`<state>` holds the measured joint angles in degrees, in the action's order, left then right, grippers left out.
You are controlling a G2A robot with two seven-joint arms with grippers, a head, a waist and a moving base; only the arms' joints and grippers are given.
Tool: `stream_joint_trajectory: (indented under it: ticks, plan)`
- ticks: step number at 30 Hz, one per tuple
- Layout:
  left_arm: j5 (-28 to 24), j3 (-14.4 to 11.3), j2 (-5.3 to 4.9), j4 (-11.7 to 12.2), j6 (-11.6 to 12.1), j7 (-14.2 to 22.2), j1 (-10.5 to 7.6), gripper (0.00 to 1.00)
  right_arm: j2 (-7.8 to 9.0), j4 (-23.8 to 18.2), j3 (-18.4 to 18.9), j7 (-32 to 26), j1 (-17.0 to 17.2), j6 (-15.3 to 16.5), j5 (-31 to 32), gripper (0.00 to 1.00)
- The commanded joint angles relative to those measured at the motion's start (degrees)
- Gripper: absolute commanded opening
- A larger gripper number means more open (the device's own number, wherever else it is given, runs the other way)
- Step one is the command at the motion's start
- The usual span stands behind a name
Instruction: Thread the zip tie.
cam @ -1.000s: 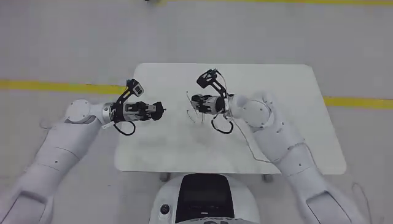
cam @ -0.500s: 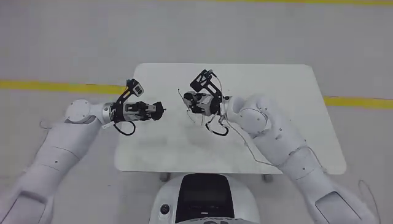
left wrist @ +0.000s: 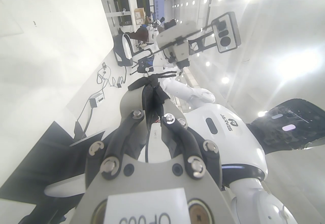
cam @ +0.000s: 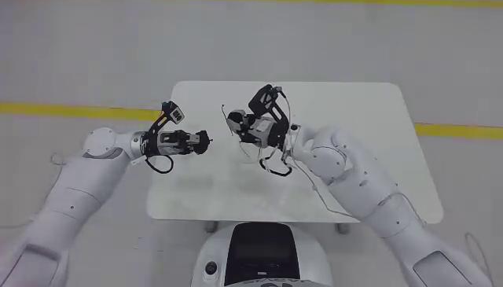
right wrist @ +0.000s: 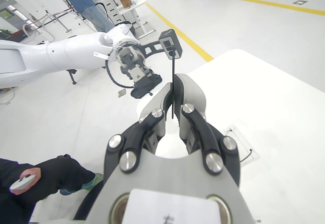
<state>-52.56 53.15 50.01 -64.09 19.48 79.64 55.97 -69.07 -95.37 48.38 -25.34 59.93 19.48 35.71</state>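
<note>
My right gripper [cam: 233, 126] hangs above the white table [cam: 354, 169] near its left part, shut on a thin black zip tie [right wrist: 173, 65]. The strap sticks out past the fingertips [right wrist: 181, 83] and shows as a fine line [cam: 224, 112] in the top view. My left gripper [cam: 203, 140] is a short way to the left, over the table's left edge, apart from the right one. Its fingers [left wrist: 138, 103] are shut on a black strip, with a thin ribbed strand [left wrist: 166, 74] poking out at the tip. The two grippers face each other.
A clear plastic packet [right wrist: 241, 143] lies flat on the table beneath my right gripper. The table's left edge [cam: 161, 161] runs under my left wrist. Bare tabletop stretches to the right [cam: 377, 130].
My right gripper has moved left and slightly farther back with the zip tie, closing the gap to the left gripper. The left arm has stayed still.
</note>
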Motion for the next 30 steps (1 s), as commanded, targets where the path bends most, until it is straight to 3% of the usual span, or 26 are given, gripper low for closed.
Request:
stream_joint_trajectory:
  ticks: [1, 8, 21, 26, 30]
  plan:
    - [0.00, 0.00, 0.00, 0.00, 0.00, 0.00, 0.00, 0.00, 1.34, 0.28, -2.54, 2.07, -1.53, 0.00, -0.05, 0.00]
    - [0.00, 0.00, 0.00, 0.00, 0.00, 0.00, 0.00, 0.00, 5.73, 2.11, -13.28, 15.19, -8.71, 0.00, -1.68, 0.00]
    - [0.00, 0.00, 0.00, 0.00, 0.00, 0.00, 0.00, 0.00, 5.94, 2.40, -13.45, 16.29, -8.91, -0.32, -1.15, 0.00]
    - [0.00, 0.00, 0.00, 0.00, 0.00, 0.00, 0.00, 0.00, 6.02, 1.77, -12.04, 21.23, -7.32, 0.00, 2.45, 0.00]
    - [0.00, 0.00, 0.00, 0.00, 0.00, 0.00, 0.00, 0.00, 6.38, 1.47, -13.80, 25.66, -7.43, 0.00, 6.99, 0.00]
